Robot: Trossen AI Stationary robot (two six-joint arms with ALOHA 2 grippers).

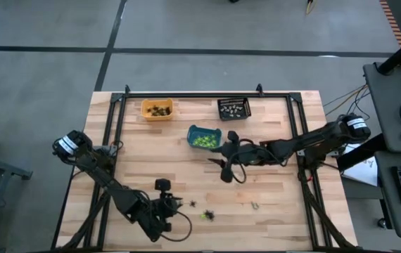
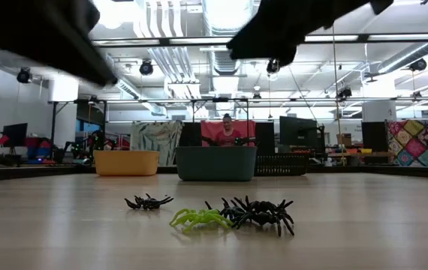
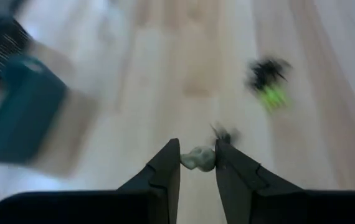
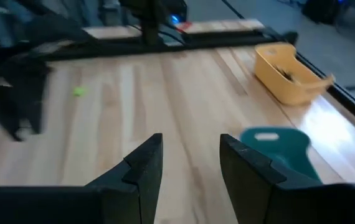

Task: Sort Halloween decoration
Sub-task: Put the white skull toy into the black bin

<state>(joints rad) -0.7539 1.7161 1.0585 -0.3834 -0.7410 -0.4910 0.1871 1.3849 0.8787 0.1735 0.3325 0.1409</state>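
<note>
My left gripper [image 3: 197,148], at the table's near left [image 1: 177,205], is shut on a pale grey-white trinket [image 3: 197,159]. On the wood beyond it lie a small black spider [image 3: 224,134] and a black and lime green pair [image 3: 268,84]. In the low view these are the small black spider [image 2: 148,202], the green one [image 2: 199,218] and a larger black one [image 2: 259,212]. A pale trinket [image 1: 255,206] lies farther right. My right gripper [image 4: 190,142] hovers open near the teal bin [image 1: 204,137], nothing between its fingers. My left gripper pinches the pale trinket [image 3: 197,160] between its two fingertips, at their free ends. The fingers slant down toward the table. The trinket seems to be off the wood, though the wrist view looks along the fingers.
Three bins stand at the far middle: orange [image 1: 157,109], black mesh [image 1: 233,107] and teal, the teal one holding green pieces. A dark frame [image 1: 186,95] runs along the table's far and side edges. A person shows in the room behind [image 2: 227,131].
</note>
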